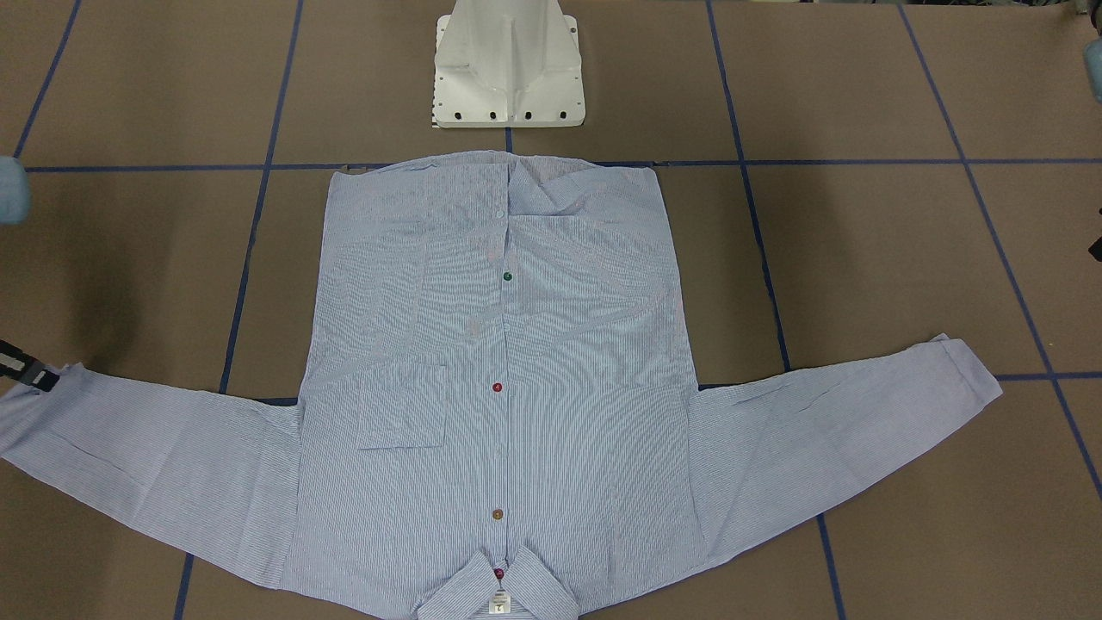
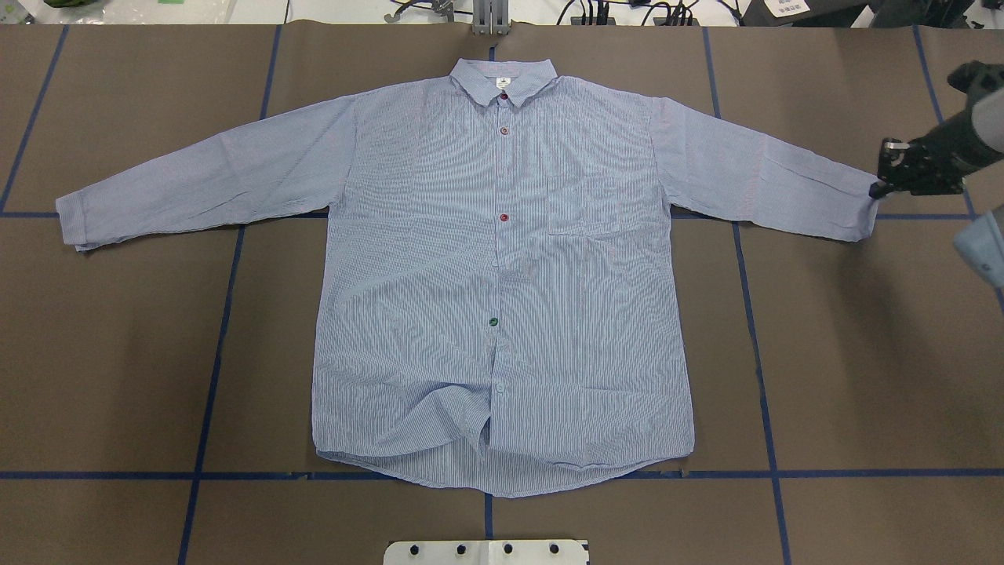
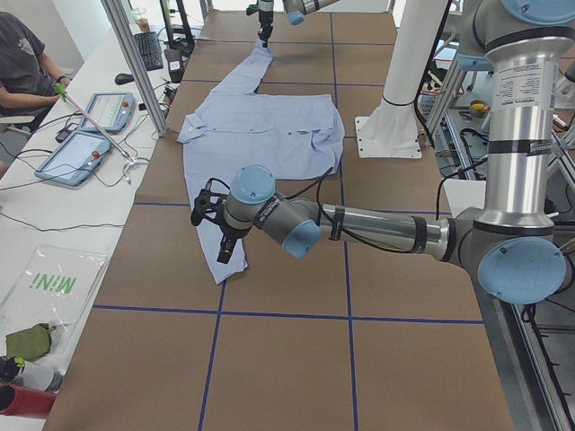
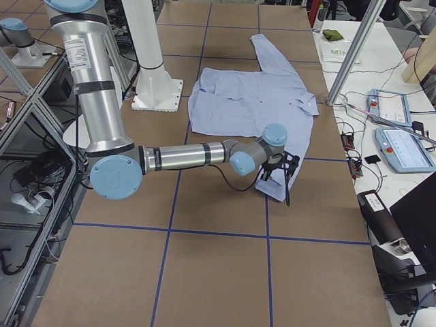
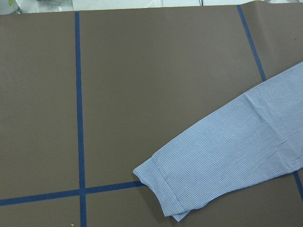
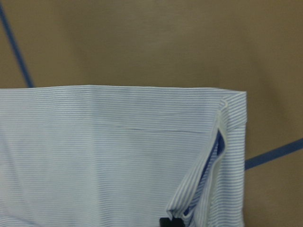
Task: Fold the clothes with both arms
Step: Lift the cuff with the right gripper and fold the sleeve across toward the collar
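Note:
The light blue-and-white striped shirt lies flat and face up on the brown table, sleeves spread, collar away from the robot. My right gripper is at the end of the sleeve on my right. In the right wrist view the cuff bunches up into a ridge that runs to a black fingertip, so the gripper looks shut on it. My left gripper hovers over the other sleeve's end and shows only in the exterior left view, where it is open. The left wrist view looks down on that cuff, flat on the table.
The white pedestal base stands just behind the shirt's hem. Blue tape lines cross the brown table. A side bench with tablets and cables runs along the far edge, with a seated person there.

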